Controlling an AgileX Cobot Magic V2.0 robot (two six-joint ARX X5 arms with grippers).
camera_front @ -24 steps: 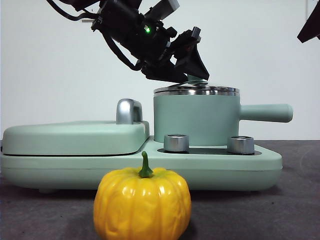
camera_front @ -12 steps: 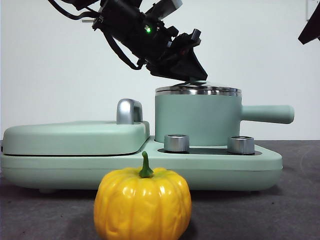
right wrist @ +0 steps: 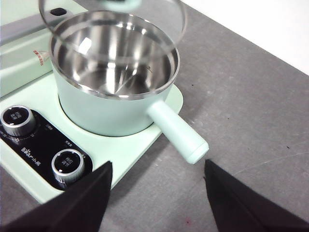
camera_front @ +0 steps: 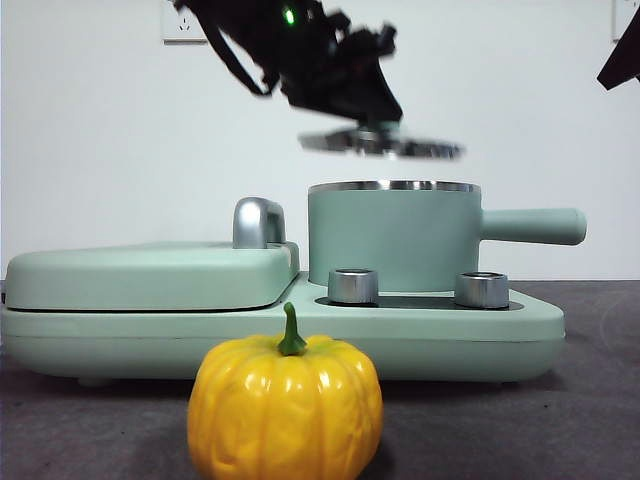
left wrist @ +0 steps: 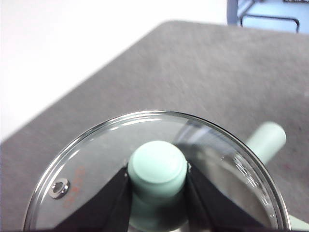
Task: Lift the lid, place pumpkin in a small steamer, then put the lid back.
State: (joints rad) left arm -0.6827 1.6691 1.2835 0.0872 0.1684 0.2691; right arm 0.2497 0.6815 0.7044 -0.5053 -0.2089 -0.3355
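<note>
My left gripper (camera_front: pixel 378 118) is shut on the mint-green knob (left wrist: pixel 157 169) of the glass lid (camera_front: pixel 385 144), which hangs tilted a short way above the small steamer (camera_front: pixel 392 236). The steamer stands open on the mint-green cooker base (camera_front: pixel 430 320), its steel inside (right wrist: pixel 113 63) empty and its long handle (right wrist: pixel 177 132) pointing right. The lid (right wrist: pixel 145 48) also shows in the right wrist view, over the pot. The yellow pumpkin (camera_front: pixel 285 405) sits on the table in front of the cooker. My right gripper (right wrist: pixel 157 198) waits open at the steamer's handle side, high at the upper right in the front view.
A flat mint-green griddle cover (camera_front: pixel 150 272) with a chrome handle (camera_front: pixel 257 222) takes up the cooker's left half. Two steel control knobs (camera_front: pixel 353 285) (camera_front: pixel 481 289) stand in front of the steamer. Dark grey table runs to the right of the cooker.
The left gripper has risen with the lid, lifting it off the steamer's rim to a tilted hover above the pot. Pumpkin and right arm have not moved.
</note>
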